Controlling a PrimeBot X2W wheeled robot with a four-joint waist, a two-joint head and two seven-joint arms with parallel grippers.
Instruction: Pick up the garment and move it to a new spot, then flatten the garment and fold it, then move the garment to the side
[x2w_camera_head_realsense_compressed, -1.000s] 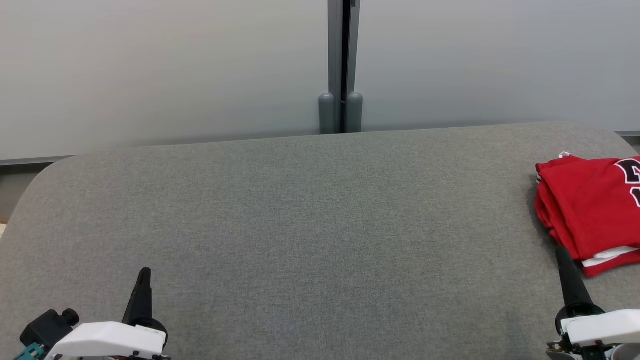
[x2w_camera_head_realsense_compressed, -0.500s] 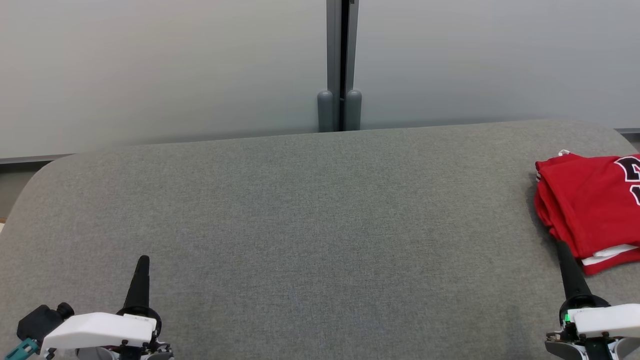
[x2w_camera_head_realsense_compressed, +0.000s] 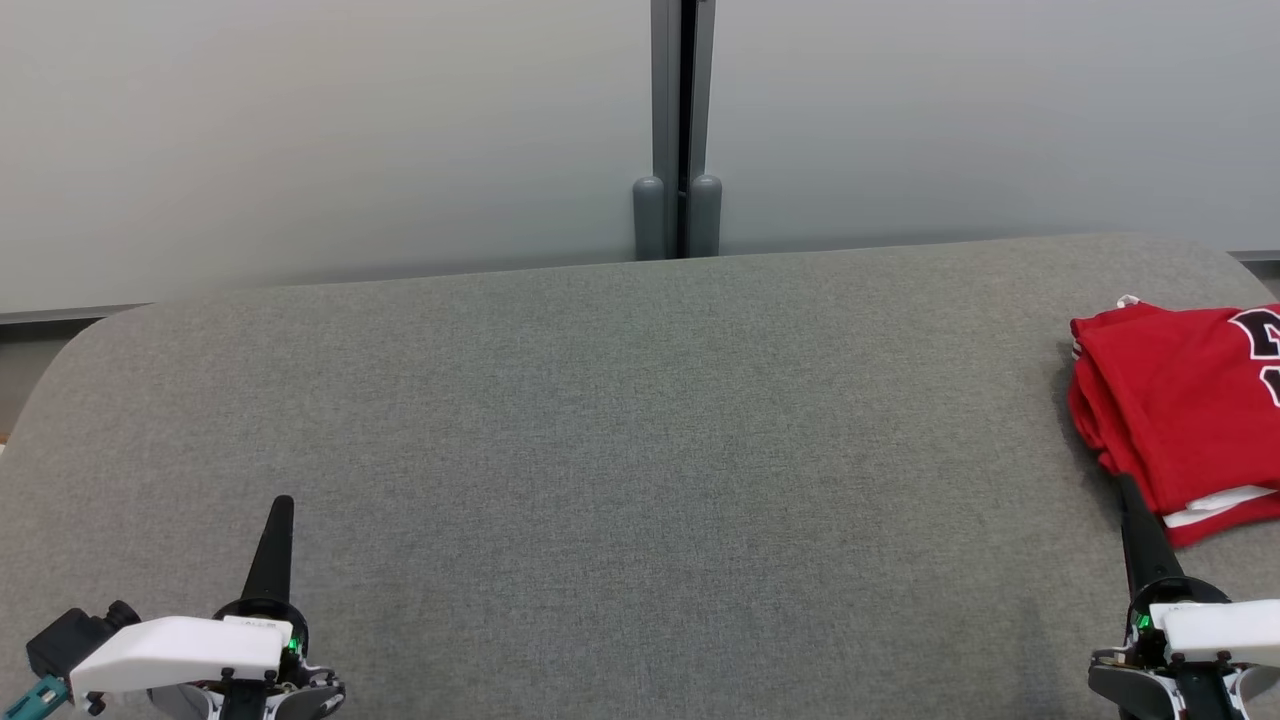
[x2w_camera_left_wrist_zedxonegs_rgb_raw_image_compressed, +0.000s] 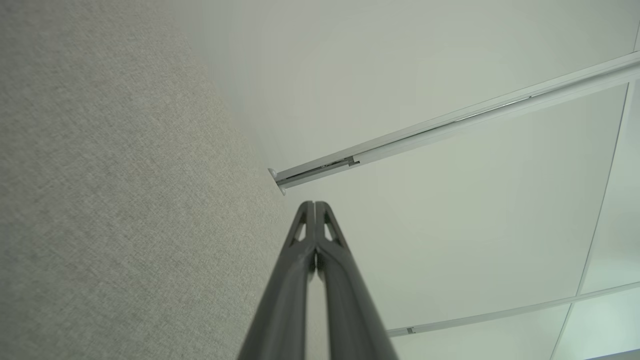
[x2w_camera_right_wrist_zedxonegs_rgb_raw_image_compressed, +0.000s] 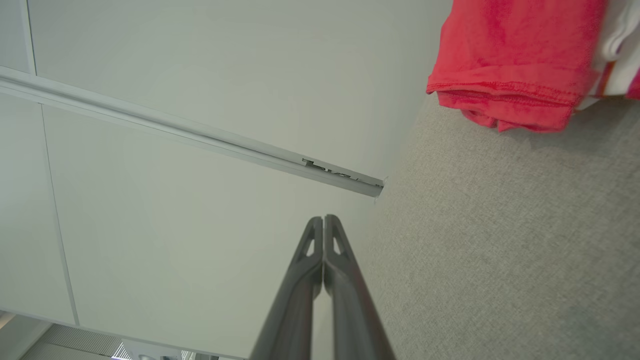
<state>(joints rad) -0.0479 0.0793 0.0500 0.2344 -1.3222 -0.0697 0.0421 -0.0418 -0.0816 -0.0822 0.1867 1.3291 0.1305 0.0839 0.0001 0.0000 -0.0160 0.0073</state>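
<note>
The garment (x2w_camera_head_realsense_compressed: 1180, 410) is a red shirt with dark lettering, folded into a neat stack at the right edge of the grey fabric surface (x2w_camera_head_realsense_compressed: 620, 450); its folded hem also fills the top right of the right wrist view (x2w_camera_right_wrist_zedxonegs_rgb_raw_image_compressed: 510, 60). My right gripper (x2w_camera_head_realsense_compressed: 1128, 487) is shut and empty, its tip just beside the stack's near left corner, apart from the cloth. In the right wrist view its fingers (x2w_camera_right_wrist_zedxonegs_rgb_raw_image_compressed: 323, 222) are pressed together. My left gripper (x2w_camera_head_realsense_compressed: 283, 503) stands shut and empty at the lower left, far from the garment, its tips (x2w_camera_left_wrist_zedxonegs_rgb_raw_image_compressed: 314, 206) closed.
A pale wall with a grey vertical post (x2w_camera_head_realsense_compressed: 678, 130) runs behind the surface. The surface's rounded far corners and left edge (x2w_camera_head_realsense_compressed: 60, 370) drop off to the floor. Wide bare fabric lies between the two grippers.
Both grippers sit a little higher in the head view, and the whole picture has shifted slightly, so the camera moved. The garment lies as before.
</note>
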